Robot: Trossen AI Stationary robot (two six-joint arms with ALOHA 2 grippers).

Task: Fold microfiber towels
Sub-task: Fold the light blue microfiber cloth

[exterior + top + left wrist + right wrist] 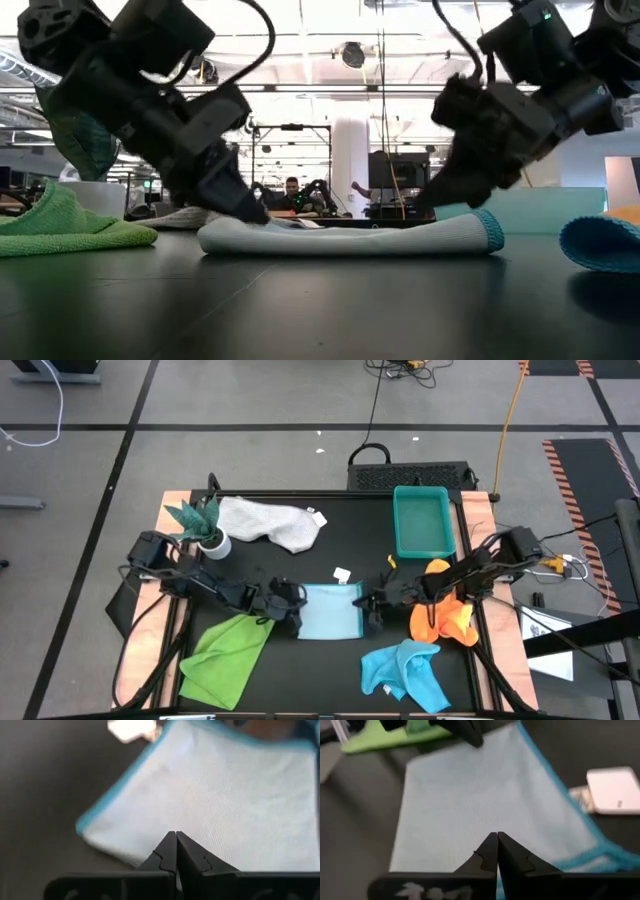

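A folded pale blue towel (330,612) lies flat at the table's middle. My left gripper (294,610) stands shut at its left edge, and my right gripper (368,610) stands shut at its right edge; both slant down onto it. The white-grey towel (268,522) lies crumpled at the far left. A lime green towel (228,655) lies near left, an orange one (445,615) at the right and a turquoise one (405,672) near right. My left gripper comes slanting down from the table's left, and its shut fingertips (172,840) rest on the towel's upper face (200,815) just inside the left edge. Whether any cloth is caught between them, I cannot tell. The towel lies flat on the table. My right gripper comes slanting down from the table's right. Its shut fingertips (494,842) rest on the towel's upper face (485,805) just inside the right edge. Whether a layer is pinched does not show. The towel stays flat.
A teal tray (423,520) stands at the far right. A small plant in a white pot (205,530) stands at the far left. The towel's white tag (342,574) lies on the table just beyond its far edge. Bare black tabletop shows along the near middle.
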